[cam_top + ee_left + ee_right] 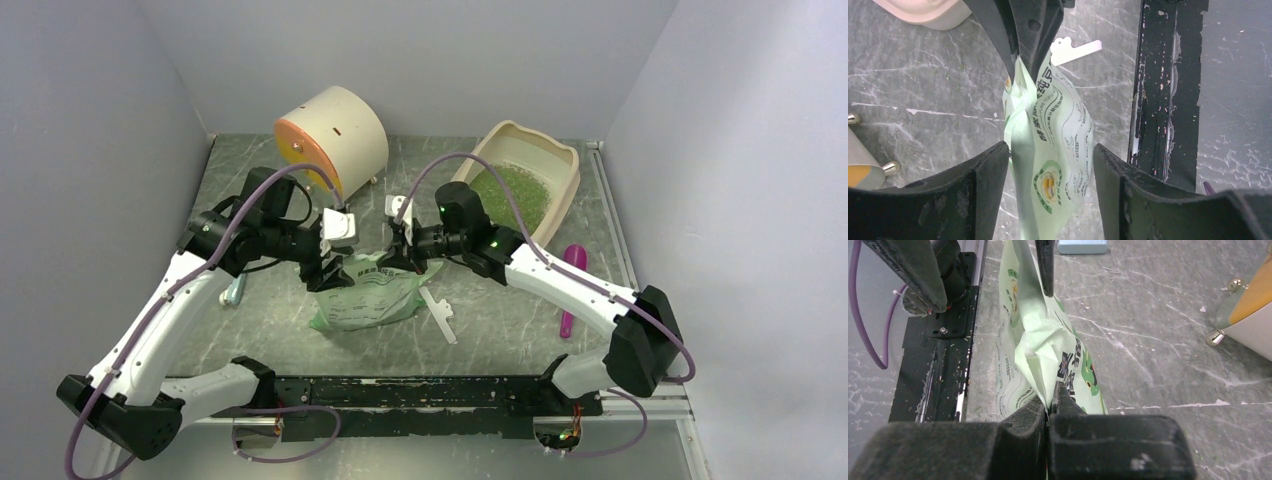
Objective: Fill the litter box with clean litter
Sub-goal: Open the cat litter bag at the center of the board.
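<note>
- Grip: right gripper (pixel 1049 401) is pinching the crumpled top edge of the light-green bag (pixel 368 298), jaws pressed together on the film with no gap showing.
- Left gripper (pixel 1050 150) is standing wide, one finger on each side of the bag's body, neither clearly touching it. It is holding nothing.
- Bag is hanging from the pinch at the middle of the top view. Its long axis is running from the gripped top down toward the table and the lower edge of the frame. Whether its bottom is resting on the table I cannot tell.
- Litter box (pixel 574 168) is sitting at the upper right of the top view, up and to the right of both grippers. It is set at an angle to the table edges, with its lower-left side facing the right gripper.
- Clean litter (pixel 512 192) is lying as a thin green patch on the box floor. Bare beige is showing around it, so the fill is looking only part done.
- Nearer arm: the right one. Its gripper is sitting near the box's lower-left rim. The left gripper is lying further toward frame left, with the bag between the two.
- Judgement: the coming move is likely turning on the left gripper closing on the bag and the right one letting go. Which side of the bag is open I cannot make out.
- Magenta scoop (pixel 572 290) is lying under the right forearm, below the box.
</note>
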Available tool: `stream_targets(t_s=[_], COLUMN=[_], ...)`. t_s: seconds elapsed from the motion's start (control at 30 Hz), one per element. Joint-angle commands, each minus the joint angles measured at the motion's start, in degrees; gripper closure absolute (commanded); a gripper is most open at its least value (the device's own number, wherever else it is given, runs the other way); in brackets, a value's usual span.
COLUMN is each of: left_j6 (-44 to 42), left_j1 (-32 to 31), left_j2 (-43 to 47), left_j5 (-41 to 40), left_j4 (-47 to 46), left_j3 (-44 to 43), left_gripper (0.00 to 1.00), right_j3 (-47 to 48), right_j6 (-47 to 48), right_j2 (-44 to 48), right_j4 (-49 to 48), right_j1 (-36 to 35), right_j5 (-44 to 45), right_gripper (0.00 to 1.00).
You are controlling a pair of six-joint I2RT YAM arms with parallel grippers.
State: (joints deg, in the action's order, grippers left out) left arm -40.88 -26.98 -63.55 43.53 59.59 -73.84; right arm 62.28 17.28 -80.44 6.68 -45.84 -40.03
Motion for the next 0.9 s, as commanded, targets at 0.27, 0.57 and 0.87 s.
stream_targets(t_s=[0.27, 0.57, 0.87], left_j6=[5.8, 6.0, 6.2], left_j1=[-3.7, -6.2, -6.9], left_j2=[-4.8, -4.0, 10.4], left_j5=[-7.1, -11.7, -11.0], left_j4=[-3.7, -5.5, -18.8], left_j3=[4.0, 6.3, 13.0], left_gripper=[0.41, 0.95, 0.95], right_j3=[-5.1, -5.4, -0.6], right_j6=[-1.3, -8.0, -26.4], right_j2=[6.7, 10.5, 17.0], right_j4=[-11.5, -12.6, 7.1], right_j1=[0.1, 1.0, 8.5], right_j5=[-2.8, 6.3, 20.7], right_gripper=[1.00, 0.79, 0.20])
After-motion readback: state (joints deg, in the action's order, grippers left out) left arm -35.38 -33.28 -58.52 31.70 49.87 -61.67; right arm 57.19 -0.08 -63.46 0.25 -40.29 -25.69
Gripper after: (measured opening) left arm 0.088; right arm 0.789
